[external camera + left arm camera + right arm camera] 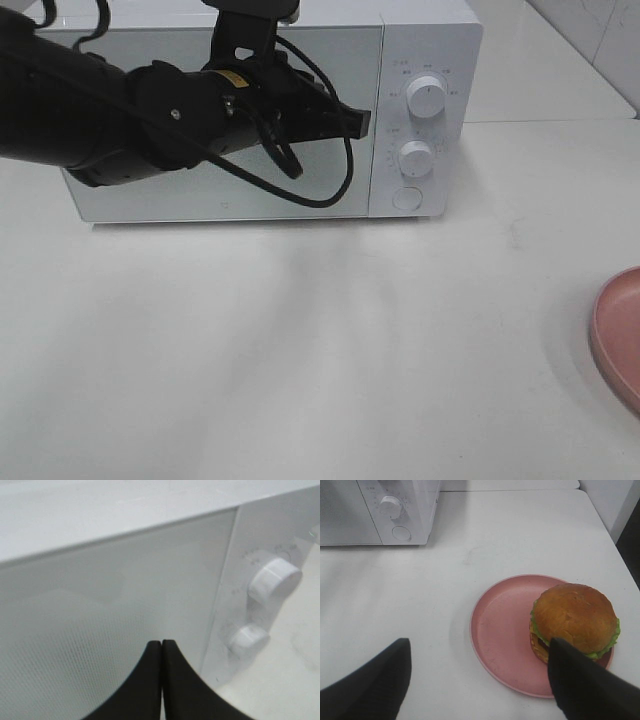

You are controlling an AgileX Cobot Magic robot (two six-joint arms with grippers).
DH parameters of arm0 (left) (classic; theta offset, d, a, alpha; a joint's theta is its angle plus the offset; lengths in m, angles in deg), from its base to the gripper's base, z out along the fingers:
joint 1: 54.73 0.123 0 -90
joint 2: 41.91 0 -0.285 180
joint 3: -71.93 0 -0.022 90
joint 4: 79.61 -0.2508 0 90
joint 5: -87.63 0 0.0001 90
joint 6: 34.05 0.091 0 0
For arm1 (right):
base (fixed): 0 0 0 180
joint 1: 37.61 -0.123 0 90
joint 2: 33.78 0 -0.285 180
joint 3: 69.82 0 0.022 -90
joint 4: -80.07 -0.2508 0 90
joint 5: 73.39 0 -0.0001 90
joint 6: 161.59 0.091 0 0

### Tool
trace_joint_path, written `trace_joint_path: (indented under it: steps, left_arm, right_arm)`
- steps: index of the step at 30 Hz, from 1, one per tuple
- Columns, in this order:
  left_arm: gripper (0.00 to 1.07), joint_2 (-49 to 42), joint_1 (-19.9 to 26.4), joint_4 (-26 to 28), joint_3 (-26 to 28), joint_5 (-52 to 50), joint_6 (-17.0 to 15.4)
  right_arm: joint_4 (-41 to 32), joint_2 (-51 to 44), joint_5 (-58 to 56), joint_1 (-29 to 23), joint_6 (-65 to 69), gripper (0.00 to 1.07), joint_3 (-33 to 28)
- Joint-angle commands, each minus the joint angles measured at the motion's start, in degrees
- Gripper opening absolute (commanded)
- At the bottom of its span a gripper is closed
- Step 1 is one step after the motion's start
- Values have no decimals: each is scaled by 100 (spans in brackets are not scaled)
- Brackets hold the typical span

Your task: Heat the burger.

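The burger, with a golden-brown bun and green lettuce at its edge, sits on the right side of a pink plate. My right gripper hovers above the plate, open, with nothing between its fingers; one fingertip overlaps the burger in the right wrist view. The white microwave stands at the back of the table with its door closed. My left gripper is shut and empty, its tip at the door's right edge near the knobs. In the left wrist view the shut fingertips face the door.
The microwave panel has two round knobs and a round button. Only the plate's edge shows at the right of the high view. The white table spreads in front of the microwave.
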Motion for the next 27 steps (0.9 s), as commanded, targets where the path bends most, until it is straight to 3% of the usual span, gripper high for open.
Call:
trace_joint_path:
  steps: [1, 2, 3, 4, 5, 6, 7, 8, 9, 10, 21, 27]
  left_arm:
    - [0, -264, -23, 40, -172, 619, 34]
    - [3, -344, -17, 29, -235, 882, 46]
    - [16, -481, -17, -86, -315, 1392, 69]
    - [16, -481, -17, -86, -315, 1392, 69]
    - [42, -590, -17, -275, -367, 1960, 69]
    - [42, -590, -17, -275, -367, 1960, 69]
    - [57, -647, -17, -378, -401, 2235, 69]
    - [83, -745, -17, -539, -424, 2727, 57]
    - [83, -745, -17, -539, -424, 2727, 57]
    - [100, -831, -17, -625, -424, 3266, 52]
    - [101, -1329, -17, -900, -424, 5409, 52]
    - [101, -1707, 126, -1238, -424, 6360, -430]
  right_arm:
    - [-11, -149, 63, 40, -69, 73, -6]
    - [-11, -149, 63, 40, -69, 73, -6]
    - [-11, -149, 63, 40, -69, 73, -6]
    - [-11, -149, 63, 40, -69, 73, -6]
    - [-11, -149, 63, 40, -69, 73, -6]
    - [-11, -149, 63, 40, -69, 73, -6]
    - [-11, -149, 63, 40, -69, 73, -6]
    - [-11, -149, 63, 40, -69, 73, -6]
    - [-11, -149, 63, 40, -69, 73, -6]
    - [-11, -149, 63, 40, -69, 73, -6]
    - [-11, -149, 63, 40, -69, 73, -6]
    - [-11, -149, 63, 40, -69, 73, -6]
